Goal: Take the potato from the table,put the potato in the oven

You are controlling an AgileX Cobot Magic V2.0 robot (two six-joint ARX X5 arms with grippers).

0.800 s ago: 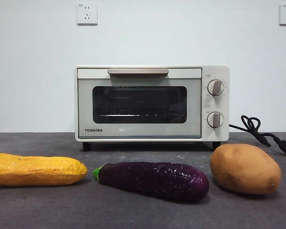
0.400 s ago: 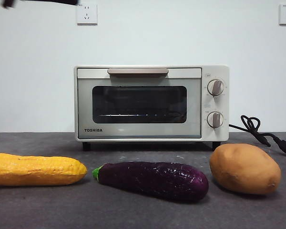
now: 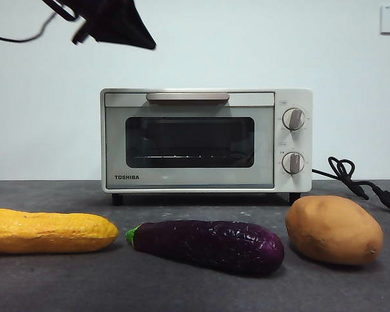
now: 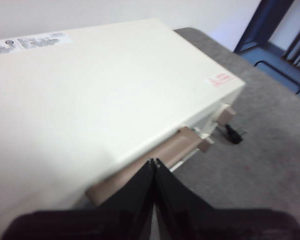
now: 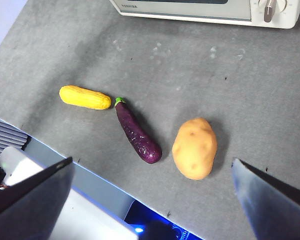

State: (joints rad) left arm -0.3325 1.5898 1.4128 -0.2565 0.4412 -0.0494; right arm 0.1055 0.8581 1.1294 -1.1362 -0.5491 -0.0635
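Left gripper (image 4: 154, 165) hovers above the oven (image 3: 207, 140), jaws clenched together, holding nothing. Right gripper (image 5: 150, 180) hangs high, spread wide, facing the potato (image 3: 333, 229), which sits on the table (image 3: 182, 286) right of the eggplant (image 3: 208, 244).

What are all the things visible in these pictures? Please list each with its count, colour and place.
oven: one, cream-white, at the back of the table, door closed.
potato: one, tan-brown, in front of the oven's knob side.
eggplant: one, purple, between corn and potato.
corn cob: one, yellow, at the row's other end.
cord: one, black, beside the oven.
table: one, dark grey.
left end effector: one, black, shut, above the oven's handle.
right end effector: one, black, open, high, facing the vegetables.
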